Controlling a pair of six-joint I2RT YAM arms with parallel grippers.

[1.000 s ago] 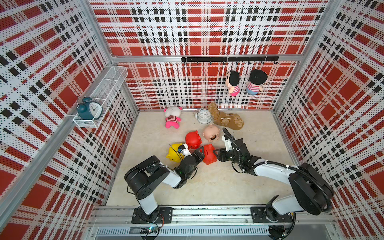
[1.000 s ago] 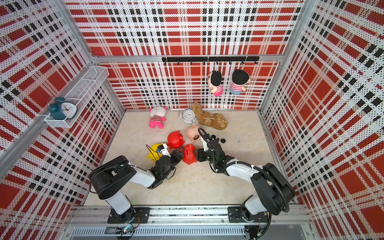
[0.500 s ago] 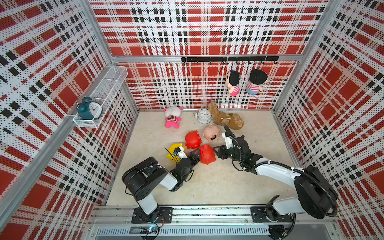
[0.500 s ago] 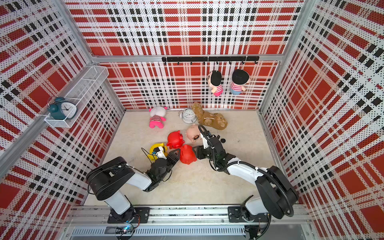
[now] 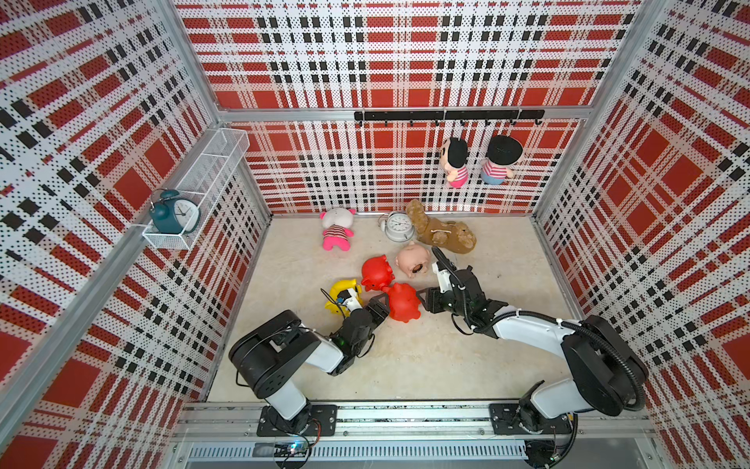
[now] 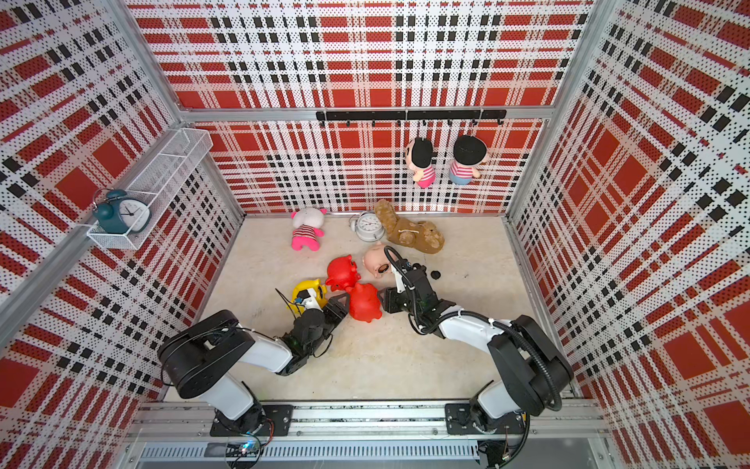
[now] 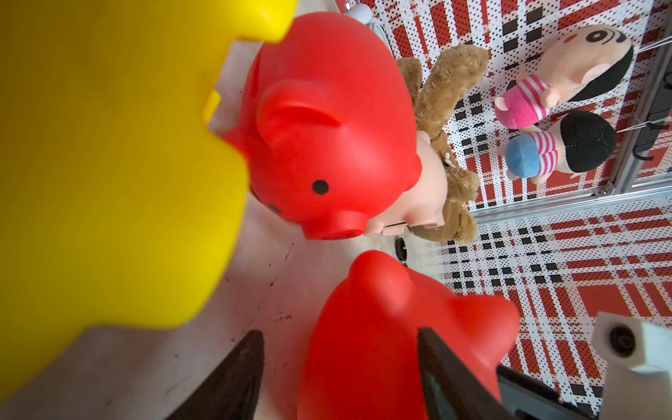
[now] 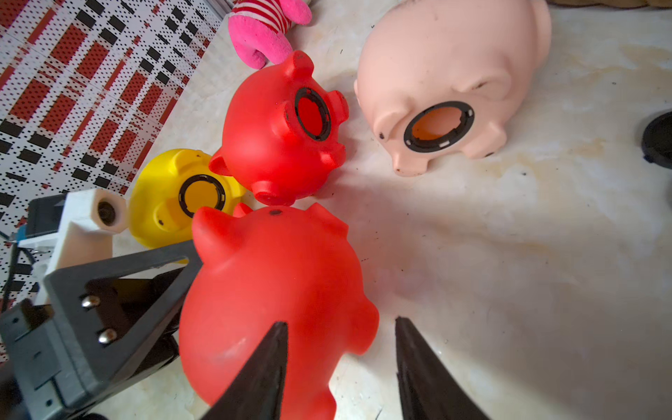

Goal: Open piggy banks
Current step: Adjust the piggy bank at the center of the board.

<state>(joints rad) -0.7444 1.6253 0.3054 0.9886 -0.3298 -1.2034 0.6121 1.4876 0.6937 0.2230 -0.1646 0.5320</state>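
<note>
Jaws of our left gripper [image 5: 381, 309] and right gripper [image 5: 423, 301] stand open, bracketing the nearer glossy red plastic pig [image 5: 402, 302], we judge to turn its hidden belly plug up.

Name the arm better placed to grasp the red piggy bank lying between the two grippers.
Left, probably. The red piggy bank fills most of the gap in the open left gripper; its side reaches well into the open right gripper, which partly faces bare table.
</note>
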